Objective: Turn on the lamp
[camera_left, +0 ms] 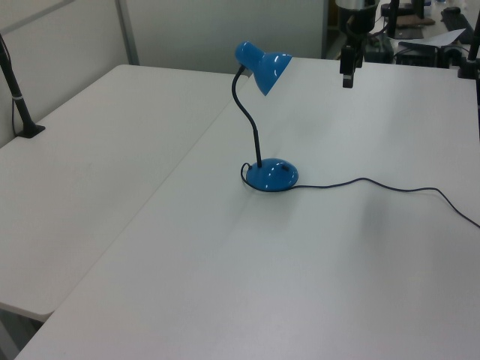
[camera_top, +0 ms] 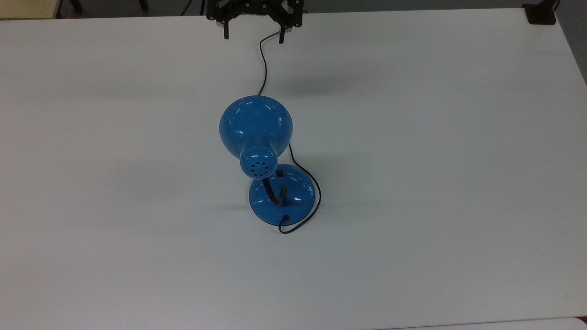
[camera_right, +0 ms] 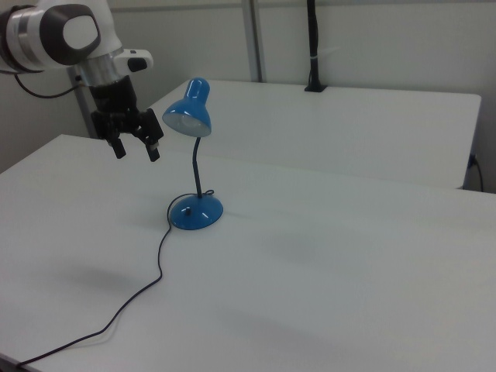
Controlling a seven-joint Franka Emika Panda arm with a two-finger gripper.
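**A:** Up over the far edge of the desk (camera_top: 412, 137), the gripper (camera_top: 253, 34) hangs in the air with its fingers (camera_right: 118, 149) spread wide, nothing between them!

**B:** And the lamp (camera_top: 257, 123)?

**A:** Well apart from the fingers, standing upright mid-desk. In the top view it sits below them; in the right view it's to their right, shade (camera_right: 187, 115) roughly level with the fingertips.

**B:** What about the base?

**A:** Round blue base (camera_left: 271, 175) flat on the desk, black gooseneck (camera_left: 247, 120) rising from it and curving over. In the top view a small black switch (camera_top: 279, 173) shows on the base, on the side nearer the fingers.

**B:** The cord?

**A:** Thin black cord (camera_top: 263, 64) loops round the base, then runs under the shade and on toward the fingers, passing beneath them at the desk edge.
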